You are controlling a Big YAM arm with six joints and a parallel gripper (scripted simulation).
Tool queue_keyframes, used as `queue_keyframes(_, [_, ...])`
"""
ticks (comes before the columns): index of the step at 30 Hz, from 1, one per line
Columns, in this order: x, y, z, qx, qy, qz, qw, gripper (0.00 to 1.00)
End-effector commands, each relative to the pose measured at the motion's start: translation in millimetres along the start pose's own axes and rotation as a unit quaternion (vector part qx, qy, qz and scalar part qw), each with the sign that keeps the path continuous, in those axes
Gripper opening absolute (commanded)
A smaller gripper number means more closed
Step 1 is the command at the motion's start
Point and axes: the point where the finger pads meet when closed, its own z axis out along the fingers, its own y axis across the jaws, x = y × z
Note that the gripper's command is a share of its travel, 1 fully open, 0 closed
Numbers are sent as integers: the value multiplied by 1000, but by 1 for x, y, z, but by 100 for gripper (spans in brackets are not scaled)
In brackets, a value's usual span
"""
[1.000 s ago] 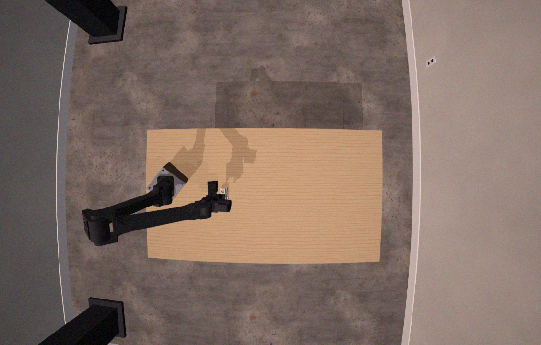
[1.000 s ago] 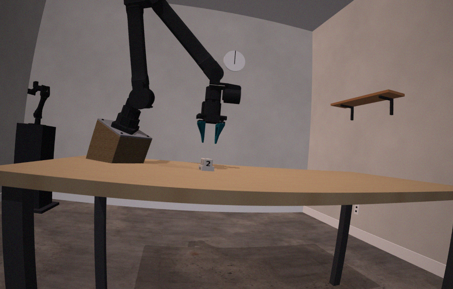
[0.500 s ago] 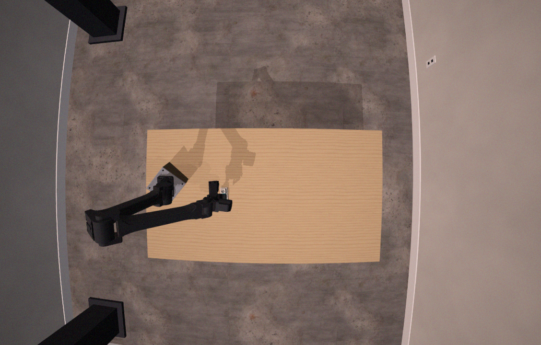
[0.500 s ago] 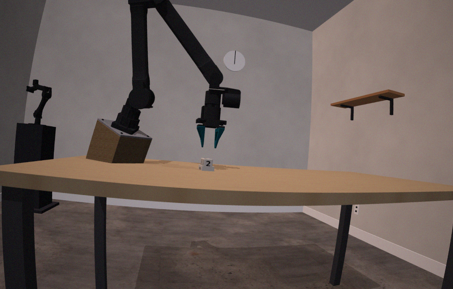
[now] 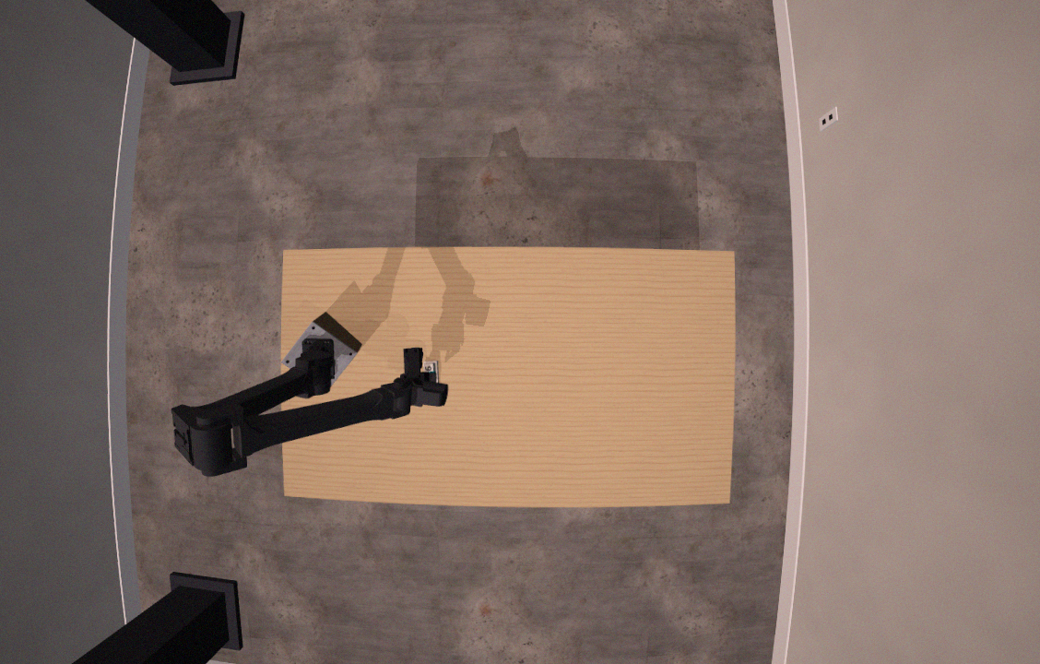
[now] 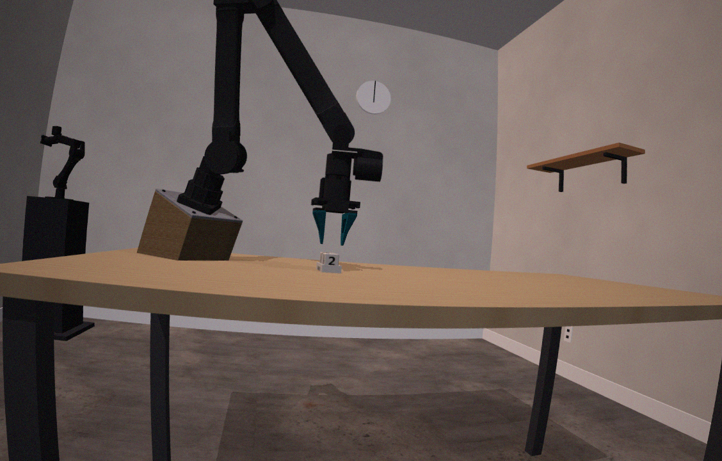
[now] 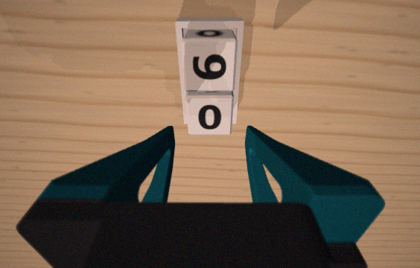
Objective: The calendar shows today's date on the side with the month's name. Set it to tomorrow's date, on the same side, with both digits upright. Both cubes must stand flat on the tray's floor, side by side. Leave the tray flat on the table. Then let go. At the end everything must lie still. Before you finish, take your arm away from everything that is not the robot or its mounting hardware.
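Observation:
A small white tray holds two white digit cubes side by side on the wooden table. In the wrist view the near cube (image 7: 210, 113) shows a 0 on top and the far cube (image 7: 210, 61) shows a 6 or 9 lying sideways. In the exterior view the calendar (image 6: 329, 262) shows a 2 on its visible side face. My gripper (image 7: 209, 134) (image 6: 334, 239) has teal fingers, half open and empty, and hangs a short way above the near cube. From above the arm hides most of the calendar (image 5: 431, 365).
The arm's wooden base block (image 6: 189, 226) stands at the table's left end. A black stand with a small robot arm (image 6: 55, 229) stands beyond the table's left edge. A shelf (image 6: 584, 157) hangs on the right wall.

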Motion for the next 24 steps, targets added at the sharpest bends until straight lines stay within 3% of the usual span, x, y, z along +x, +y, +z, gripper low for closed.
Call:
queue_keyframes(1, [1, -1, 5, 2, -1, -6, 1000, 47])
queue_keyframes(24, [2, -5, 10, 8, 0, -5, 1000, 47])
